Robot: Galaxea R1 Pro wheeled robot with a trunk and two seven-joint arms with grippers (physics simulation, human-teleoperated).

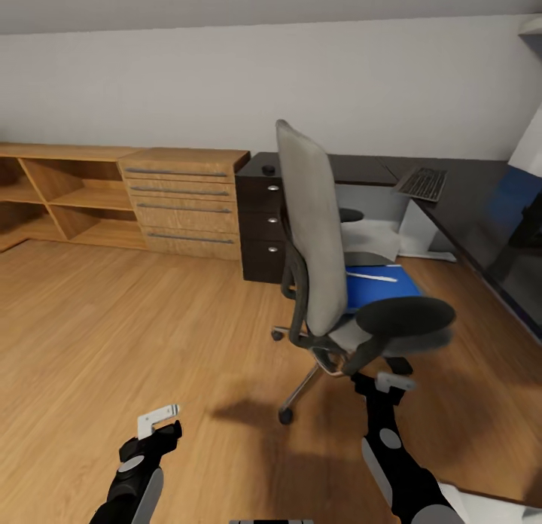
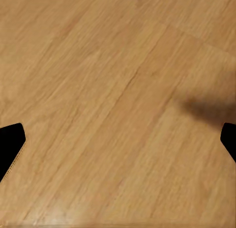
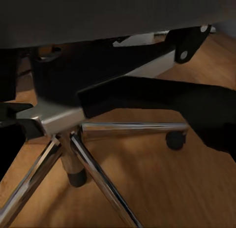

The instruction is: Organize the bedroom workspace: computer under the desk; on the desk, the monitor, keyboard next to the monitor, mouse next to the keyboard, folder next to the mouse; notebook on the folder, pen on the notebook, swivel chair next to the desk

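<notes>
Head view: the swivel chair (image 1: 312, 238) is seen standing on the wooden floor (image 1: 113, 321) just off the drawer end of the black worktop (image 1: 467, 189), with its side turned toward the robot. The blue folder (image 1: 380, 283) lies on the seat, and the white pen (image 1: 371, 277) rests across it; whether the notebook is there as well cannot be told, since the chair back hides part of the seat. The keyboard (image 1: 423, 184) lies on the worktop, near its inner corner. A small dark object near the drawer-end edge may be the mouse (image 1: 269, 169), though it is too small to be sure.

The step in hand is judged to be the approach to the chair, so that the folder can be lifted from the seat. The right tool (image 1: 385, 383) is held low beside the chair's near armrest (image 1: 406, 317); in the right wrist view the chrome star base (image 3: 73, 154) and a caster (image 3: 175, 139) are seen from under the seat. Whether its fingers are apart or together cannot be told. The left tool (image 1: 159, 422) hangs over bare floor with its fingers apart and nothing between them.

For the next move, the right arm would need to be raised clear of the armrest and brought over the seat, with the pen kept from rolling off.

No brand, label or legible writing is visible.
</notes>
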